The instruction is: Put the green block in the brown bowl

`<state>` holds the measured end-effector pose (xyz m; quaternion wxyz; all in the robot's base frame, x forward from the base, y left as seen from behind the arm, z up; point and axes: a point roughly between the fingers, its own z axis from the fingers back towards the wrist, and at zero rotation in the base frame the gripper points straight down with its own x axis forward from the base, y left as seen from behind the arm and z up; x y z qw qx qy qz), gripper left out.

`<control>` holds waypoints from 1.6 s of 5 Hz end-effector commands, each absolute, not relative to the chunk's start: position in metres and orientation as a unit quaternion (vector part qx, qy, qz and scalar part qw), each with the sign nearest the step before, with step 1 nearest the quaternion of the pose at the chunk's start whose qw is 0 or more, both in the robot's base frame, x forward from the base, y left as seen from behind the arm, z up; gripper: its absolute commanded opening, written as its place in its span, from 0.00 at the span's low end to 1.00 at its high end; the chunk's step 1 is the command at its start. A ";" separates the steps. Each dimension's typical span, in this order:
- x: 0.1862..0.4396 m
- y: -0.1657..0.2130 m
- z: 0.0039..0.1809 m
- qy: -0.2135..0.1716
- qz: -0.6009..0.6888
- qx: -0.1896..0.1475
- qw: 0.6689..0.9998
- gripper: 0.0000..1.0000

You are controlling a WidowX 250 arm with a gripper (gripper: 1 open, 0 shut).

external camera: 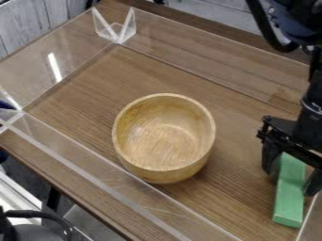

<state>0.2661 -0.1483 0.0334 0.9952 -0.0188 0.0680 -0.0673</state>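
Open Gripper Over the Upper End of the Green Block

Positioned at the right side of the view: black gripper, pointing down toward the table, with jaws apart. Placed with fingertips around the upper end of the green block, one to each side. Not clamped on anything. Cannot tell from this angle whether in contact with the block.

Directly below and between the fingertips: upper end of the block, partly covered by the gripper. Laid flat on the wooden table, long side running roughly up and down the view, lower end fully exposed. Located outside the bowl, near the lower right corner of the view.

To the left of the block, well apart from both block and gripper: brown bowl, round, upright, with wood grain visible on the inner wall. Visible inside: bare wood only.

Above the gripper, at the upper right: black cable, looped beside the arm. At the far upper left of the table: clear bracket, angular and transparent. At the lower left corner, beyond the table edge: dark cable, curved.
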 end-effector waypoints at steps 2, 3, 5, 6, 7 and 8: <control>0.273 -0.147 0.046 0.041 -0.059 -0.033 0.997 1.00; 0.272 -0.146 0.047 0.039 -0.058 -0.035 0.997 0.00; 0.273 -0.146 0.044 0.037 -0.061 -0.037 0.997 0.00; 0.273 -0.146 0.042 0.038 -0.063 -0.037 0.997 0.00; 0.272 -0.141 0.058 0.023 -0.067 -0.042 0.997 0.00; 0.271 -0.133 0.086 -0.006 -0.067 -0.046 0.997 0.00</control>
